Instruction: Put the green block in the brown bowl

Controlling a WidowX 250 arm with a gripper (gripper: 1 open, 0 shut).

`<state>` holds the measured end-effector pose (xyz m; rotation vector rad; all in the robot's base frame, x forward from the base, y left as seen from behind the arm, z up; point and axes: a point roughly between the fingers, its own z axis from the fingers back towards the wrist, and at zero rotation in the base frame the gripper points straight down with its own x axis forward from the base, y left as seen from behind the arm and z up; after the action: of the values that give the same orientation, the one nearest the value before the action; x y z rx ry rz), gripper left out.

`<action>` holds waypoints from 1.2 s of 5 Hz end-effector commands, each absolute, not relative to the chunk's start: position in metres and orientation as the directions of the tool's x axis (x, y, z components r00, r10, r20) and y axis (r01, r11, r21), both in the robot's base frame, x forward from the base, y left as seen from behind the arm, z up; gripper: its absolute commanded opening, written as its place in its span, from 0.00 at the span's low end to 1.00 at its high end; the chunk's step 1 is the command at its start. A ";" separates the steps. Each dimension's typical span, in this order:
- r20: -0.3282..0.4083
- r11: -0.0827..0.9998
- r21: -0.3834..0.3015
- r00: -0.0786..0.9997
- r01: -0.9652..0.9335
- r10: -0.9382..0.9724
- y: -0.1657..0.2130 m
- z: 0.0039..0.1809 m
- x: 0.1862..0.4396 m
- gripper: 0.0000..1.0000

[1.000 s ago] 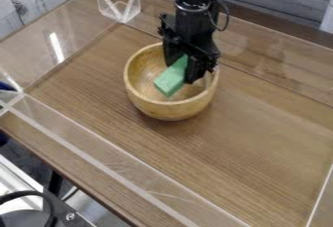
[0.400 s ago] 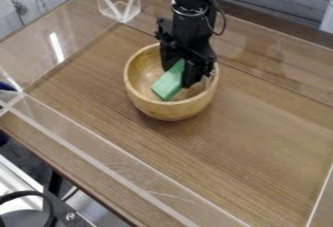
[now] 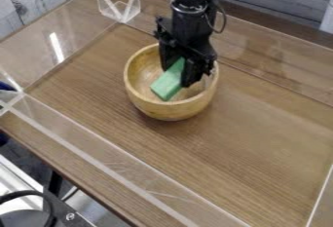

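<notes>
Green block (image 3: 169, 80) leans tilted inside the brown bowl (image 3: 143, 102), upper end between the parted claw (image 3: 186, 70) fingers.

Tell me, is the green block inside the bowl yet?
Inside. The block leans tilted within the bowl, below its rim, its upper end between the end effector fingers. Whether it is released, I cannot tell.

We see the brown bowl (image 3: 170, 88), a round, thick-walled bowl of light tan wood, standing upright on the tabletop (image 3: 247, 163), and inside it the green block (image 3: 169, 80), a small bright green bar, tilted with its upper end hidden behind the gripper (image 3: 190, 69).
</notes>
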<state>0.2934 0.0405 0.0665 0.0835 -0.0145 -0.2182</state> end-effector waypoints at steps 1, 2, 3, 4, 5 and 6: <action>0.075 0.972 0.105 0.973 0.211 -0.219 0.040 0.088 0.300 0.00; 0.072 0.971 0.104 0.972 0.214 -0.222 0.038 0.087 0.299 0.00; 0.065 0.973 0.102 0.974 0.208 -0.215 0.042 0.084 0.299 0.00; 0.058 0.974 0.100 0.976 0.201 -0.208 0.045 0.081 0.298 0.00; 0.051 0.976 0.099 0.978 0.194 -0.200 0.049 0.078 0.296 0.00; 0.045 0.978 0.097 0.980 0.187 -0.192 0.053 0.076 0.295 0.00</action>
<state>0.2896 0.0498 0.0638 0.0811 -0.0085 -0.1951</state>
